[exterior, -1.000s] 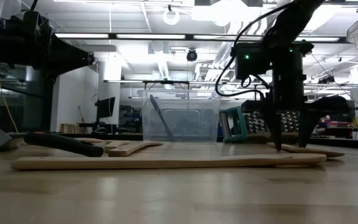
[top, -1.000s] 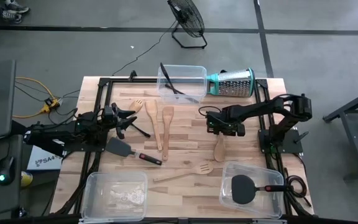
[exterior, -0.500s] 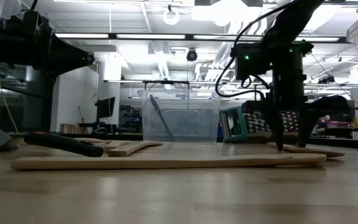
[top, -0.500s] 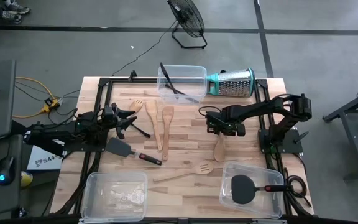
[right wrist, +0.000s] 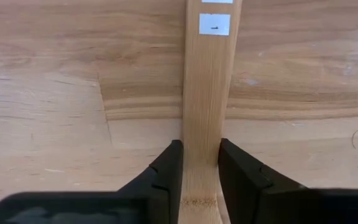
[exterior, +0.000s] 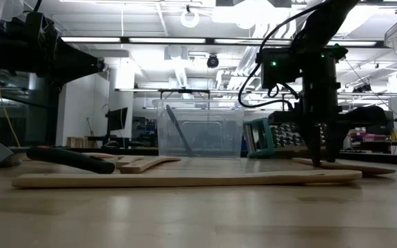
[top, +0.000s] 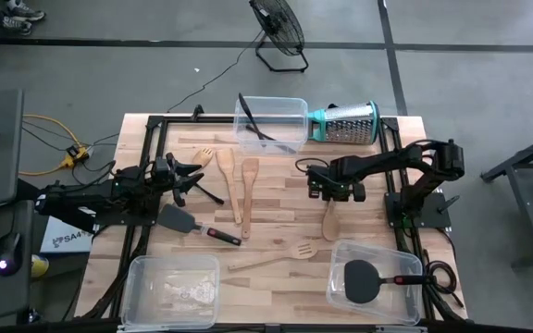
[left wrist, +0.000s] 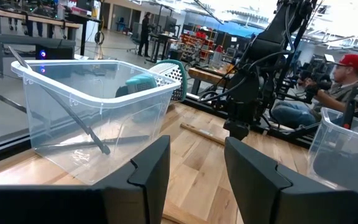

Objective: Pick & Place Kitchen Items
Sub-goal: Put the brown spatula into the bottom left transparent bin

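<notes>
A pale wooden spatula (top: 328,222) lies flat on the table right of centre. My right gripper (top: 328,192) stands over its far end and is shut on the handle (right wrist: 201,93); in the low view its fingers (exterior: 319,157) reach down to the wood. My left gripper (top: 191,176) hovers open at the table's left, with nothing between its fingers (left wrist: 194,180). More wooden utensils (top: 236,180) lie at centre left, a slotted wooden one (top: 276,256) lies near the front, and a black spatula with a red-black handle (top: 195,225) lies by the left arm. My right gripper pinches the wooden spatula's handle by its two long edges (right wrist: 201,134), one finger (right wrist: 166,171) on each side. The fingers come from above, pointing down, and lie across the handle. The spatula lies flat on the table.
A clear bin (top: 271,123) with a thin black tool stands at the far edge, beside a steel grater with a teal rim (top: 345,122). A clear bin (top: 374,292) at the near right holds a black spatula. Another clear bin (top: 172,287) stands near left.
My right gripper has shut: its fingers stood apart on either side of the wooden spatula's handle and now close on it. The arm has stayed in place.
</notes>
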Controlling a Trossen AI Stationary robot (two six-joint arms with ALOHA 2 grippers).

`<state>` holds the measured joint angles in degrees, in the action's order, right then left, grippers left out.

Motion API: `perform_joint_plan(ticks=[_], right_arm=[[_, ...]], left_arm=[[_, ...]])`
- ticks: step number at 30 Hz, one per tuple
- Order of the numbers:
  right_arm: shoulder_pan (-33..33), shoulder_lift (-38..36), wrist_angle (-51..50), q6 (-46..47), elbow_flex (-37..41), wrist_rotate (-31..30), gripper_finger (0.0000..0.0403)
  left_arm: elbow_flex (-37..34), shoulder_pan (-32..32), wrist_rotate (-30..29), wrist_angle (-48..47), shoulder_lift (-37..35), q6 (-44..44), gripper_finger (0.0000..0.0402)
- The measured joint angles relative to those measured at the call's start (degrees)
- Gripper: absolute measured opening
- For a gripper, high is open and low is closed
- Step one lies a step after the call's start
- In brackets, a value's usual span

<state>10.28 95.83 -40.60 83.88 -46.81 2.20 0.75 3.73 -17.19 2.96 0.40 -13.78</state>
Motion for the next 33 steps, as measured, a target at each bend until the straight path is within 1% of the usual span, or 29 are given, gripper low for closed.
perform_joint_plan(ticks=[7,15,20,22,26,33], right_arm=[[0.04,-0.57,0.26,-3.05,0.18,1.37,0.0075],[0.00,-3.45,1.10,-7.87,0.51,2.40,0.0074],[-0.27,-6.09,3.21,-11.28,0.48,6.66,0.0072],[-0.68,-6.93,3.61,-13.02,0.44,7.32,0.0072],[-1.70,-9.32,4.54,-17.59,0.37,7.57,0.0072],[-2.47,-14.08,7.34,-28.93,0.33,8.92,0.0072]], left_arm=[[0.00,-0.02,0.00,0.00,0.00,-0.01,0.0152],[0.00,0.00,0.00,0.00,0.00,-0.01,0.0152],[0.00,0.00,0.00,-0.01,0.00,-0.01,0.0152],[0.00,-0.01,0.00,0.00,-0.01,-0.01,0.0152],[0.00,0.00,0.00,-0.02,0.00,-0.02,0.0152],[0.00,-0.02,0.00,-0.01,0.00,-0.01,0.0152]])
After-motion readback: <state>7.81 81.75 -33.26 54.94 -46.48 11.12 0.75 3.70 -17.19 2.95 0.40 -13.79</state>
